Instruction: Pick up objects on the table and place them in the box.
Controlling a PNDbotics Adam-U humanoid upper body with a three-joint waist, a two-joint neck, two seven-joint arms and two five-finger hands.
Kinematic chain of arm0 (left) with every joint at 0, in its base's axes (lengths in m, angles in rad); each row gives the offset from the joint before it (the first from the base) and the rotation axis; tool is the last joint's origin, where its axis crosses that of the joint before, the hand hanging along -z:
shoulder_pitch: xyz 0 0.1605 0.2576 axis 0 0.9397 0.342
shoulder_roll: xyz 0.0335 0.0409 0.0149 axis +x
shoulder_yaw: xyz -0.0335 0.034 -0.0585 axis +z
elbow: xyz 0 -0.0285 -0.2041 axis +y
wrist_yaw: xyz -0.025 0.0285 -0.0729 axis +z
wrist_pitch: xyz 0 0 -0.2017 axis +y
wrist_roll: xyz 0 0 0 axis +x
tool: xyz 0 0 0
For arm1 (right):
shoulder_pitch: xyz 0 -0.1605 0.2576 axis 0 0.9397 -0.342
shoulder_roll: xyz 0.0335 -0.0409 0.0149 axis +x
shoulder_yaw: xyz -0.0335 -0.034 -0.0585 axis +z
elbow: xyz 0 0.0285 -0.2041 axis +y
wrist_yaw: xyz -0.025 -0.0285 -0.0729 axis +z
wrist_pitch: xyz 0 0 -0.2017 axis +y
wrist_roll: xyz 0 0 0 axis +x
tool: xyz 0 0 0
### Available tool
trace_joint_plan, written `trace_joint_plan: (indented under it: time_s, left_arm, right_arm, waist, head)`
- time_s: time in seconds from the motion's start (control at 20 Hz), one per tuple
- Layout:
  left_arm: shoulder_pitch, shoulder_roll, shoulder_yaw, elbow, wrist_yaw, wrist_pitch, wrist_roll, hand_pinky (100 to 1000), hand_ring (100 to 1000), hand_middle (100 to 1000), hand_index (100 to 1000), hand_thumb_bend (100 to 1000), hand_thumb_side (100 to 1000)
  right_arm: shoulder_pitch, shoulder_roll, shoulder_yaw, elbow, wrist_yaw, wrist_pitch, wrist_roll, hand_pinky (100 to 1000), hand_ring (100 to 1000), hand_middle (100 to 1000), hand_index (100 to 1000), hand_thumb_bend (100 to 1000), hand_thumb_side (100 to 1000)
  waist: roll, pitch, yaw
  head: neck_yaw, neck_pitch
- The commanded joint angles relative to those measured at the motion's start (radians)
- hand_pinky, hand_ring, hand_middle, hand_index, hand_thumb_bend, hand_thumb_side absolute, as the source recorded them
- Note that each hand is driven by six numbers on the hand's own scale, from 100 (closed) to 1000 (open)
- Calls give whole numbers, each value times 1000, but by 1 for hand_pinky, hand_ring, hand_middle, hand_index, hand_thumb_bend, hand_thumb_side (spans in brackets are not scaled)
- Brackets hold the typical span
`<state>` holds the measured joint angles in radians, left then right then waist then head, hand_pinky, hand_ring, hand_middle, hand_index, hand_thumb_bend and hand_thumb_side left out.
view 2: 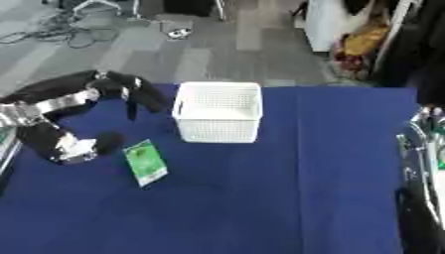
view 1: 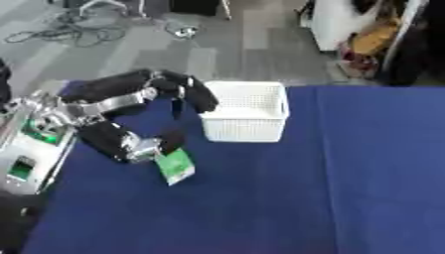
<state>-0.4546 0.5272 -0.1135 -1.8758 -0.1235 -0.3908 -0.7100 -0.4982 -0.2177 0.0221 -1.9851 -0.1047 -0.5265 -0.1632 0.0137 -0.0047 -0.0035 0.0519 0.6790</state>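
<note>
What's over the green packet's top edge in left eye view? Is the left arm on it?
Observer: The right eye view shows the green packet whole. The black-and-silver arm part is beside it, not overlapping.
Operator: Left hand touching the basket?
Observer: No, the right eye view shows a gap between the left hand and the white basket.
Operator: Right arm?
Observer: Metal parts of the right arm show at that view's right edge. I can't make out a hand.

Even, diffuse light falls from overhead and casts only faint shadows on the blue tabletop (view 2: 295,188). Both views are soft and blurred throughout. The white basket (view 2: 217,111) looks bright but not glaring. Black arm parts lose detail.
</note>
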Motion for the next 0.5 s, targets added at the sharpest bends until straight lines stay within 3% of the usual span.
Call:
trace_joint_plan:
  time_s: [0.05,0.5]
  left_arm:
    - [-19,22,9,-13,1,-71,-67,472,726,787,848,100,883]
    - [-20,23,9,-12,0,-72,-67,474,728,787,849,100,882]
  right_arm:
    - [-13,-17,-3,-15,8,2,-13,153,187,176,376,334,991]
    - [-12,-16,-1,-15,10,3,-10,152,186,175,374,324,966]
  waist:
    - [1,-10,3]
    - [0,-10,3]
  head:
    - [-7,-27]
    - [-4,-39]
